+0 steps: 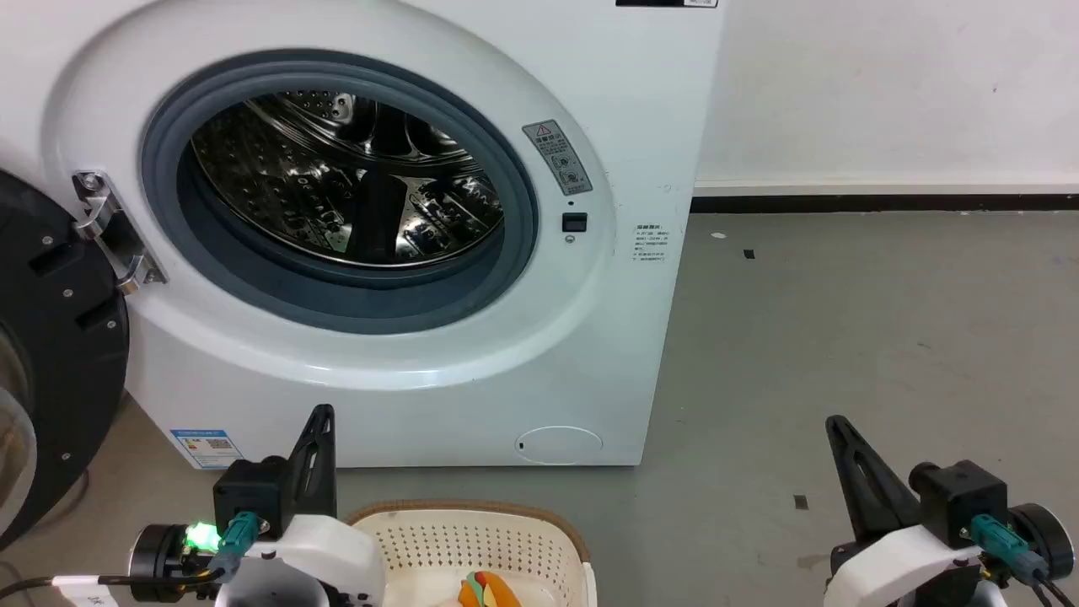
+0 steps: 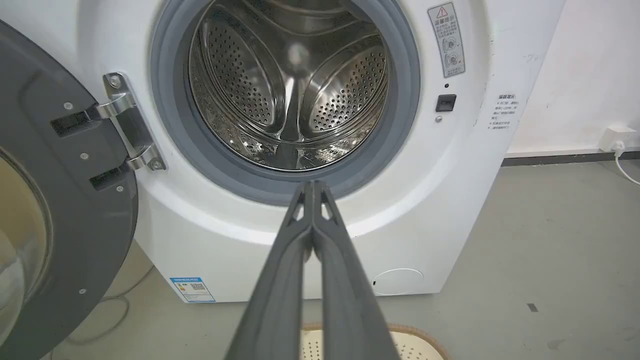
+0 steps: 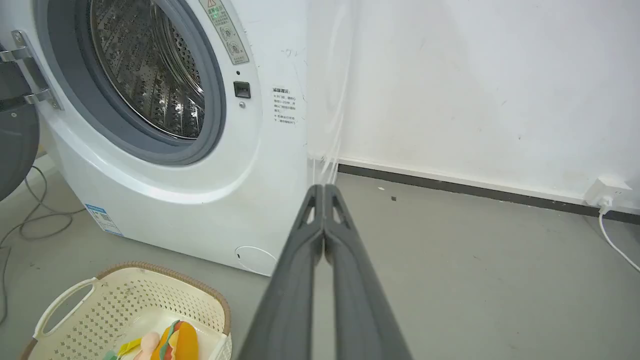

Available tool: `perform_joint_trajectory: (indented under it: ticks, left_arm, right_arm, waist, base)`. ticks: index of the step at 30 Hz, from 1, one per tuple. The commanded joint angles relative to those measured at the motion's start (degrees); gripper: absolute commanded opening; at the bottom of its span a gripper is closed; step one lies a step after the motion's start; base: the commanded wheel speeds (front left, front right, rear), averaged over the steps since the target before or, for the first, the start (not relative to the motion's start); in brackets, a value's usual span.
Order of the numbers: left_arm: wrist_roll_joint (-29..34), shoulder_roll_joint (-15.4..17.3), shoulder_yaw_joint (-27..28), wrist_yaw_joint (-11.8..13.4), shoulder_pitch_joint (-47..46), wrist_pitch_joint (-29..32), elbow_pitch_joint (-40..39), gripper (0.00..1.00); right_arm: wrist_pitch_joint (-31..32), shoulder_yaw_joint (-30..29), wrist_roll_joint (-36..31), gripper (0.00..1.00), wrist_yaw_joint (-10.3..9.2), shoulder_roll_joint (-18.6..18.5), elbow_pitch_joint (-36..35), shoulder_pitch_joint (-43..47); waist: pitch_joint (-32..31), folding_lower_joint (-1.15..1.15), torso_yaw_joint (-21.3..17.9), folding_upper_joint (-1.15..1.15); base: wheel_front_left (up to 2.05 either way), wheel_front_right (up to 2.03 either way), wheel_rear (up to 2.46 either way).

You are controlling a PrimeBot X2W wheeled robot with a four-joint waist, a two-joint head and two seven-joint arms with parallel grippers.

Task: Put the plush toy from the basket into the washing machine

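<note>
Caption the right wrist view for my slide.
Shut right tool points past the open washer; toy lies in basket.

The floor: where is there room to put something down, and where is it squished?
The big bare patch of floor lies right of the washing machine, up to the wall. It is crowded in front of the machine: the basket sits there, and the open door fills the left.
</note>
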Motion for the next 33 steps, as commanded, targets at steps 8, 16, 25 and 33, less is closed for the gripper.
perform_joint_trajectory:
  ticks: [8, 16, 25, 33]
  left_arm:
    - [0.5, 0.0, 0.2, -0.2, 0.8, 0.0, -0.3, 0.0]
    - [0.5, 0.0, 0.2, -0.2, 0.8, 0.0, -0.3, 0.0]
    - [0.5, 0.0, 0.2, -0.2, 0.8, 0.0, -0.3, 0.0]
    - [-0.1, 0.0, -0.1, 0.3, 0.0, -0.3, 0.1, 1.0]
  right_arm:
    - [0.1, 0.0, -0.4, 0.0, -0.04, 0.0, 0.2, -0.7]
    - [0.1, 0.0, -0.4, 0.0, -0.04, 0.0, 0.2, -0.7]
    - [0.1, 0.0, -0.4, 0.0, -0.04, 0.0, 0.2, -0.7]
    - [-0.3, -0.2, 0.2, 1.0, 0.0, 0.0, -0.1, 0.0]
  waist:
    - [0.0, 0.0, 0.0, 0.0]
    - [0.0, 0.0, 0.0, 0.0]
    - [0.0, 0.0, 0.0, 0.0]
    - [0.0, 0.0, 0.0, 0.0]
  base:
    - [0.0, 0.0, 0.0]
    - [0.0, 0.0, 0.0]
    - [0.0, 0.0, 0.0]
    - [0.0, 0.0, 0.0]
